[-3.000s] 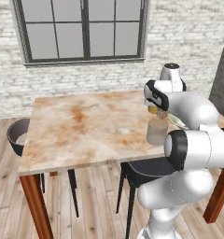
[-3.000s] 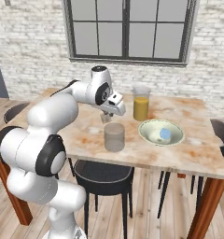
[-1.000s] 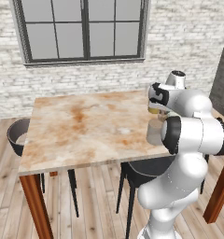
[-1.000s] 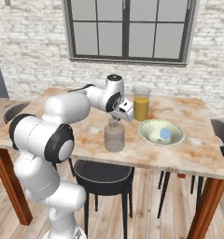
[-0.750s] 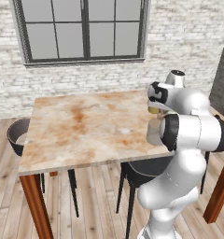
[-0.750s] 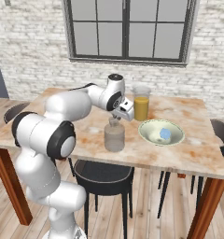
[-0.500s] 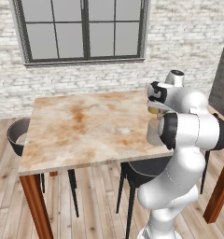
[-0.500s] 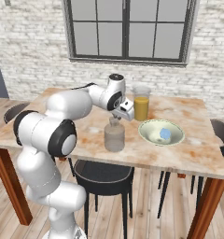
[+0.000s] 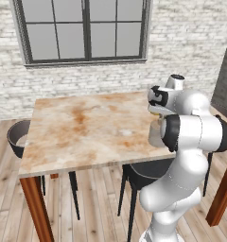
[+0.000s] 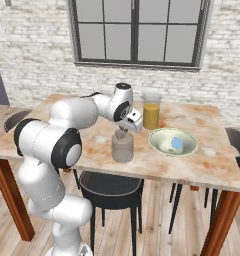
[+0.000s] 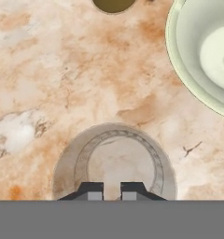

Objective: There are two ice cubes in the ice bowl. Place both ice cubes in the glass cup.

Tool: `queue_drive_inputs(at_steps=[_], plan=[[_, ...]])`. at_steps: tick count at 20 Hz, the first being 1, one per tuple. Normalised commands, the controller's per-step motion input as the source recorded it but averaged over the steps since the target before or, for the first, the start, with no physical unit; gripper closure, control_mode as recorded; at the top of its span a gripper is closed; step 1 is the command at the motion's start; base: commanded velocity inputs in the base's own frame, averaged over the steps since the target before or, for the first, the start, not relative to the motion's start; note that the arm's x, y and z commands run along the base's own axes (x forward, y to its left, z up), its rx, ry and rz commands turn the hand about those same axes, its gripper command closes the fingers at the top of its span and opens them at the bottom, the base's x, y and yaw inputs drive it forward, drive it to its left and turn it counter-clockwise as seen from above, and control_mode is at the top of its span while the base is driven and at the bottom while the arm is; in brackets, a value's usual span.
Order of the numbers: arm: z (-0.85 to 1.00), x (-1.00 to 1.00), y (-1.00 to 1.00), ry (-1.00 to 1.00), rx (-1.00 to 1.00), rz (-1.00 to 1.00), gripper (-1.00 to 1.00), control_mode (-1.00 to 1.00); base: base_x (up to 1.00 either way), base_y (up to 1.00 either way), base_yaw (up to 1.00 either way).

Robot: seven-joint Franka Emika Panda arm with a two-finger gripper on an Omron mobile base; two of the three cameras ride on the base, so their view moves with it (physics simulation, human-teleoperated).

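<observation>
The short clear greyish glass cup stands on the marble table, beside the wide pale greenish bowl holding a small pale blue ice cube. The two-finger gripper hangs directly over the cup's mouth, apparently for a drop; its tips sit close together, and I cannot tell whether they hold a cube.

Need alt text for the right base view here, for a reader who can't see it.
The white arm's end effector hangs just above the glass cup on a marble-look table. To the right sits the ice bowl holding a blue ice cube, with a taller orange-filled glass behind.
</observation>
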Motion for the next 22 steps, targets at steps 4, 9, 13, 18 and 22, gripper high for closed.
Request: queue_drive_inputs(at_steps=[4,9,13,18,22], plan=[[-0.10,0.00,0.05,0.00,0.00,0.00,1.00,-1.00,0.00,0.00,0.00],[0.00,0.11,0.00,0.00,0.00,0.00,1.00,-1.00,0.00,0.00,0.00],[0.00,0.11,0.00,0.00,0.00,0.00,1.00,-1.00,0.00,0.00,0.00],[0.00,0.08,0.00,0.00,0.00,0.00,1.00,-1.00,0.00,0.00,0.00],[0.00,0.03,0.00,0.00,0.00,0.00,1.00,-1.00,0.00,0.00,0.00]])
